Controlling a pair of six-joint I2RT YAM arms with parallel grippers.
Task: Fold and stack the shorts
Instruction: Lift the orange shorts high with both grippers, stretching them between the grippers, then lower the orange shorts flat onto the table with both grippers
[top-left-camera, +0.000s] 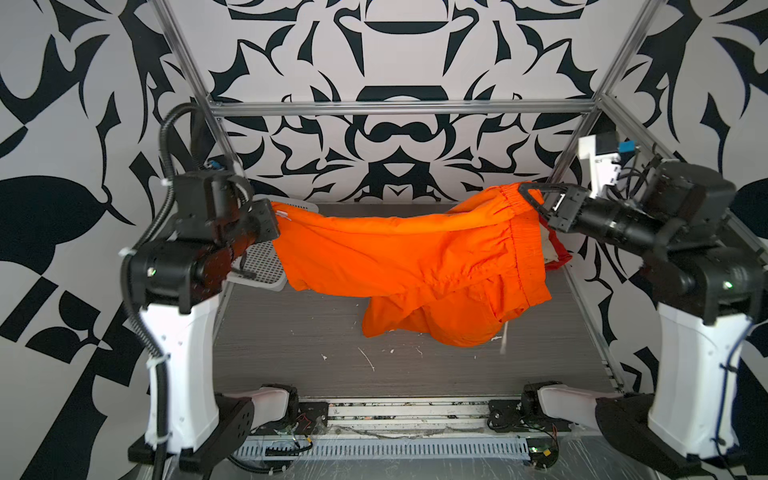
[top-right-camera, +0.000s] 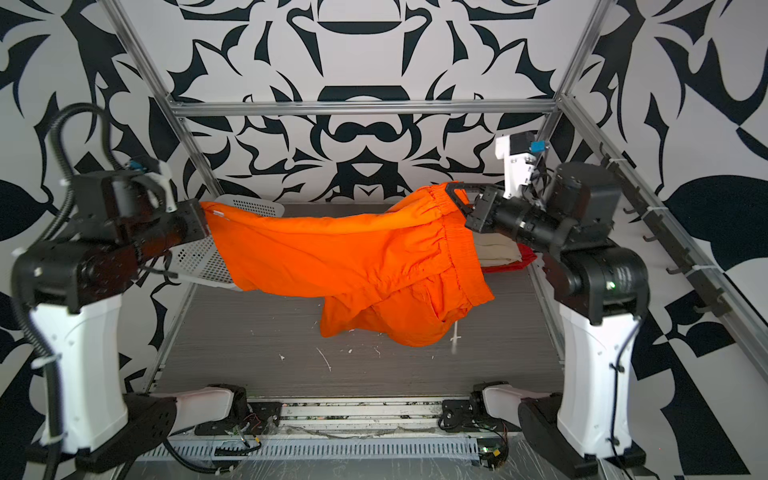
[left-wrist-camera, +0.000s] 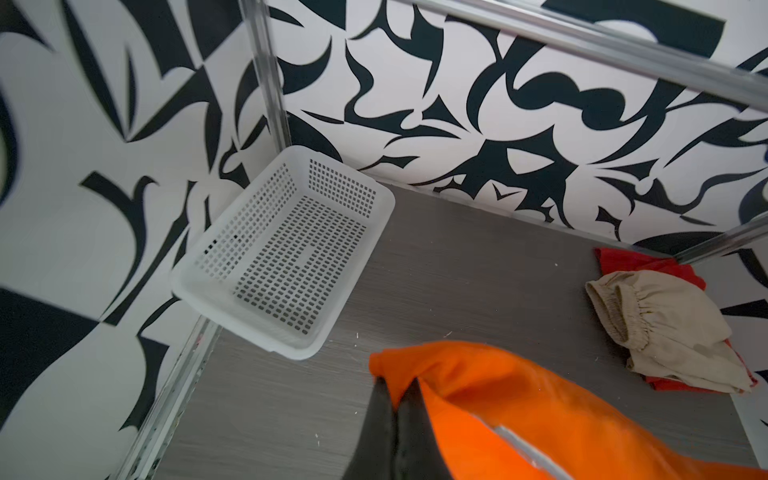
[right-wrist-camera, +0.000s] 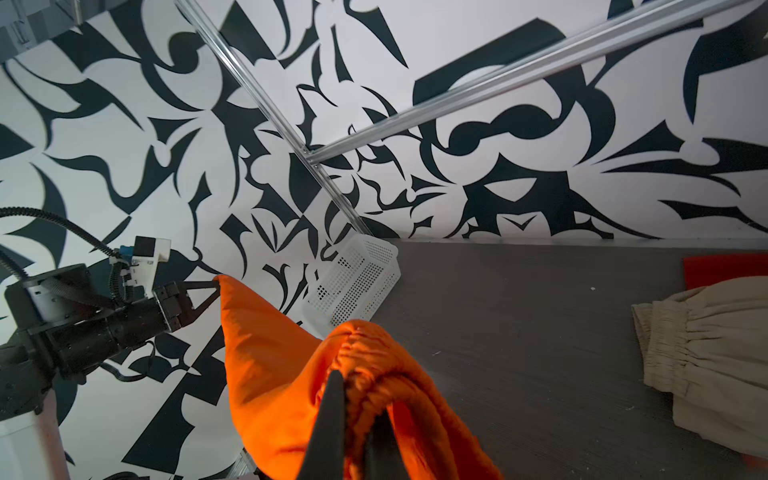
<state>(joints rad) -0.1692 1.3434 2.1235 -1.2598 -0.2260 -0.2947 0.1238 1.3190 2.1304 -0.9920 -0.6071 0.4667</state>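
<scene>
At the left of both top views, the left gripper (top-left-camera: 274, 218) is clamped tight on a leg hem of the orange shorts (top-left-camera: 395, 253). At upper right, the right gripper (top-left-camera: 525, 193) is pinched closed on their gathered waistband. Between the two, the shorts hang stretched above the grey table (top-left-camera: 291, 340), with one leg drooping low at centre right. Behind the left gripper sits a white basket (left-wrist-camera: 291, 249). Beige shorts (left-wrist-camera: 665, 328) lie on red shorts (left-wrist-camera: 648, 266) in the far right corner.
</scene>
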